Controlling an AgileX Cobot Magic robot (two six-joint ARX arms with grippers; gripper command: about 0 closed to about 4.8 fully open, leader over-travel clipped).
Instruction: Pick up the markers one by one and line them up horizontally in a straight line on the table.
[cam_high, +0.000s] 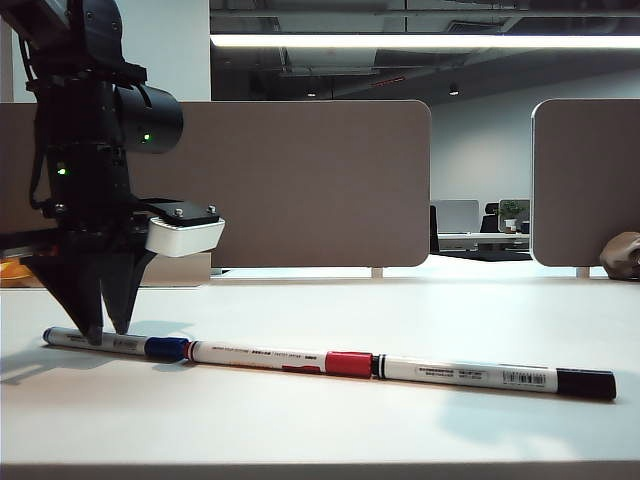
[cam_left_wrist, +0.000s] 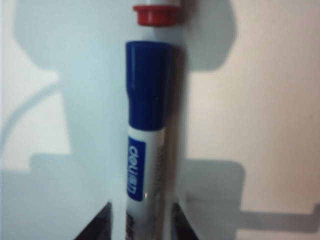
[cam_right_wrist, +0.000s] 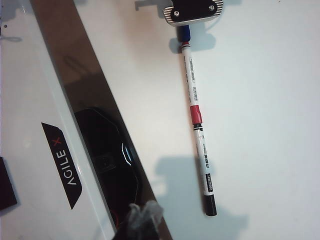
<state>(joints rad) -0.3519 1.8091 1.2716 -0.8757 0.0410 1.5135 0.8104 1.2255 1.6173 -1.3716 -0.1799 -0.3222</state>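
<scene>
Markers, three, white-barrelled, lying end to end on the table (cam_high: 320, 420) in one near-straight row across the exterior view.

Item 1, blue-capped marker (cam_high: 115, 343): leftmost in the row, lying flat with its cap toward the centre. The left gripper (cam_high: 105, 328) stands over its barrel, pointing straight down, one finger on either side and the tips at table level. The jaws are partly open and closing, so the barrel looks not yet clamped; the left wrist view shows the marker lying free between the two dark fingertips (cam_left_wrist: 95, 227). Judged purpose: closing on this already laid marker to adjust it in line with its neighbours.

Item 2, red-capped marker (cam_high: 280, 359): middle of the row. Its tail sits just beside or touching the blue cap, which keeps the line unbroken; actual contact cannot be told.

Item 3, black-capped marker (cam_high: 500, 378): rightmost, its tail meeting the red cap, black cap pointing outward.

Right gripper: not visible in the exterior view; its wrist camera looks down on the whole row from well back. Its jaws are fully closed on nothing, parked clear of the line.

Status, as judged: all three placed; the left gripper is still closing on the blue-capped marker.
</scene>
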